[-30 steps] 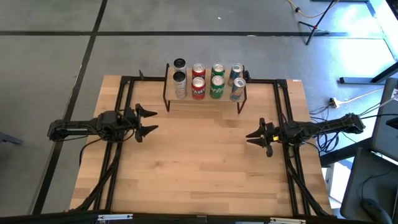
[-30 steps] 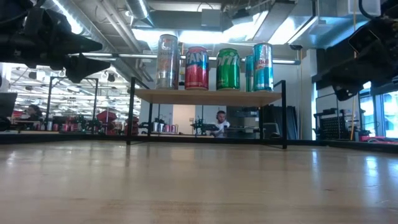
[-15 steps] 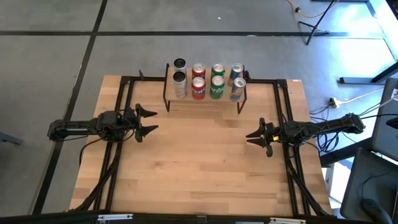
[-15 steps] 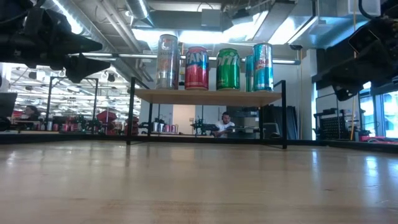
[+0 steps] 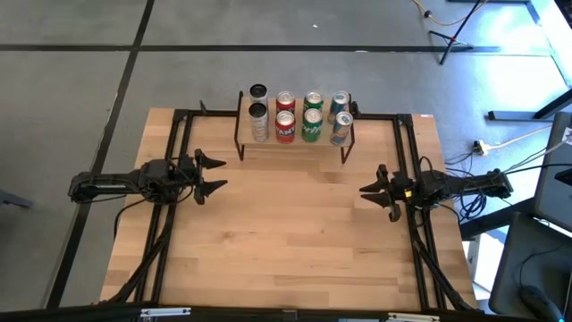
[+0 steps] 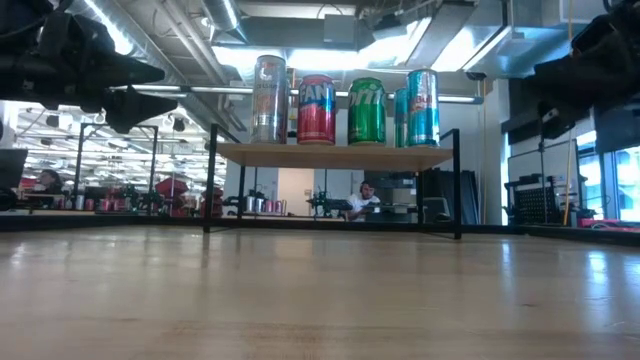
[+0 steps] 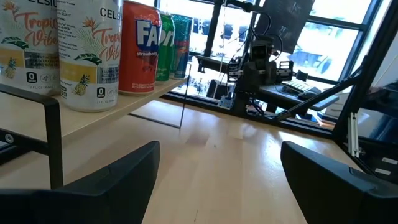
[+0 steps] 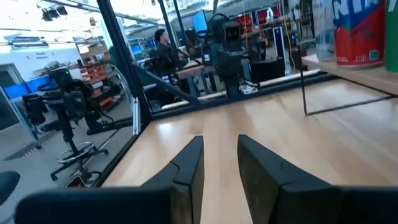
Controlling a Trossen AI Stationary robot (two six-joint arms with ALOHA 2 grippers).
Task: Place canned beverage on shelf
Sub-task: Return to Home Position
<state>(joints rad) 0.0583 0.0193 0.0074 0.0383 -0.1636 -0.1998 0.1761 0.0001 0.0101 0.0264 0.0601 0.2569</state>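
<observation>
I think the cans [image 5: 311,125] are light, thin and slippery, easy to dent, so squeezing gently round the middle is looking best. They are shining white-and-yellow, red, green and blue, standing in two rows on the shelf [image 6: 335,154] at the table's [image 5: 295,241] far edge. The left gripper [image 5: 219,174] is hanging wide open. The right gripper [image 5: 371,191] is showing a narrow gap and holding nothing.

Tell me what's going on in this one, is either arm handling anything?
Neither arm holds anything. Eight cans stand paired on the shelf: white and yellow cans, red cans, green cans, blue cans. The left gripper hovers open over the left side of the table, the right gripper, only slightly open, over its right side. Both are clear of the shelf, so the stocking looks done.
</observation>
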